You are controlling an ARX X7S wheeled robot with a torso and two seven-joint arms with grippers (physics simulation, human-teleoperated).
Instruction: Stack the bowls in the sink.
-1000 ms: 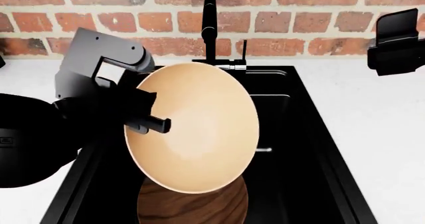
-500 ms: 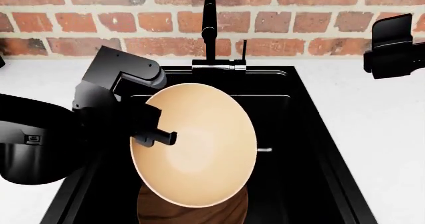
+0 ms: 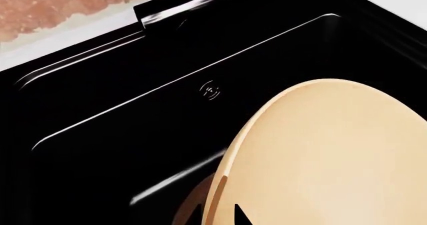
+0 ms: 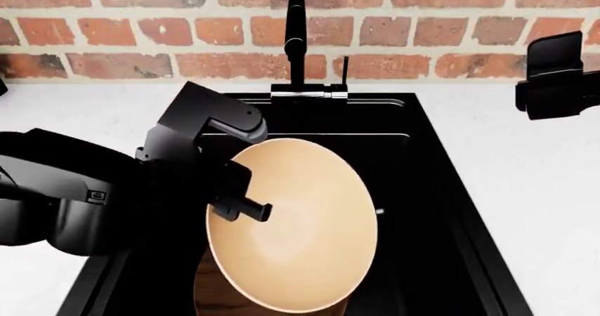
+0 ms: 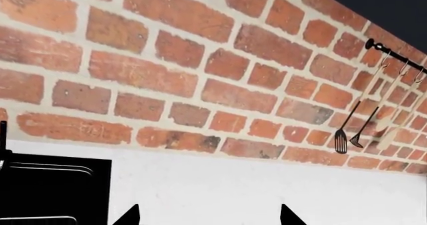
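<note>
My left gripper (image 4: 235, 207) is shut on the left rim of the pale cream-beige bowl (image 4: 295, 225) and holds it tilted over the black sink (image 4: 426, 189). One finger (image 4: 251, 209) lies inside the bowl. The dark brown wood-grain bowl (image 4: 208, 291) sits on the sink floor under the cream bowl and is mostly hidden by it. In the left wrist view the cream bowl (image 3: 333, 155) fills the near side, with the rim between the fingertips (image 3: 241, 216) and a sliver of the brown bowl (image 3: 190, 210) beneath. My right gripper (image 4: 560, 74) is open and empty, high above the counter at the right.
The tall black faucet (image 4: 295, 38) stands at the sink's back edge before a red brick wall. A steel overflow button (image 3: 211, 90) shows on the sink wall. White counter (image 4: 535, 189) lies on both sides. Utensils (image 5: 347, 135) hang on a wall rail far right.
My left arm has moved right and down with the cream bowl, lowering it over the brown bowl, which is now more covered. The right gripper has barely moved.
</note>
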